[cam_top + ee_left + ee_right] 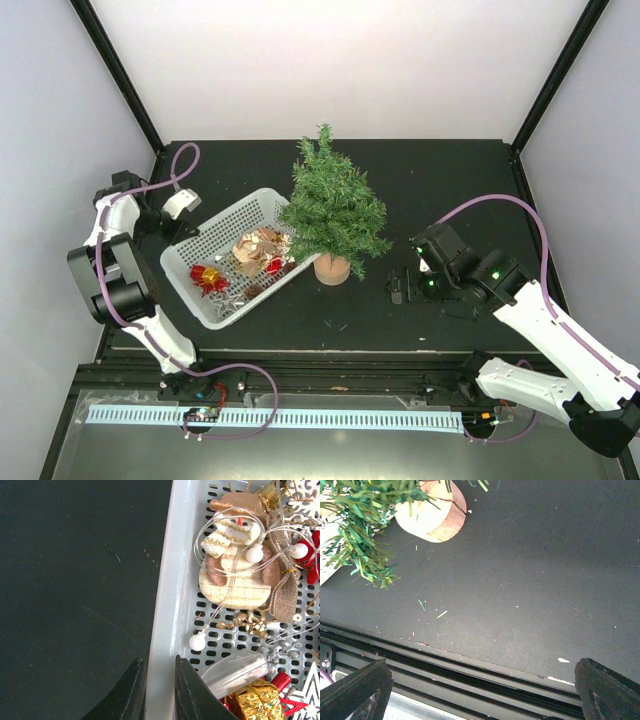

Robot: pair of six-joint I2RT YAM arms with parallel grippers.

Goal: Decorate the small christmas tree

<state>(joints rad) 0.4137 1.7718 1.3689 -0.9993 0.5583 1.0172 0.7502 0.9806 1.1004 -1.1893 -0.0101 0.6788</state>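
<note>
The small christmas tree (333,210) stands upright mid-table on its tan wooden base (332,268); I see no ornaments on it. Its base (432,515) and low branches (360,535) show top left in the right wrist view. A white perforated basket (185,290) of ornaments lies left of the tree. My left gripper (190,225) is shut on the basket's rim (165,590), one finger (190,690) inside and the other outside. My right gripper (398,285) hangs wide open and empty right of the tree, and in the right wrist view (480,690) only bare mat and the table's front edge and rail lie between its fingers.
The basket holds a wooden striped ornament (235,575), a gold gift box (255,700), a string of white beads (197,641), red bows (208,277) and tan pieces (258,248). The table's front edge and rail (470,675) lie below the right gripper. Loose green needles (421,605) dot the mat.
</note>
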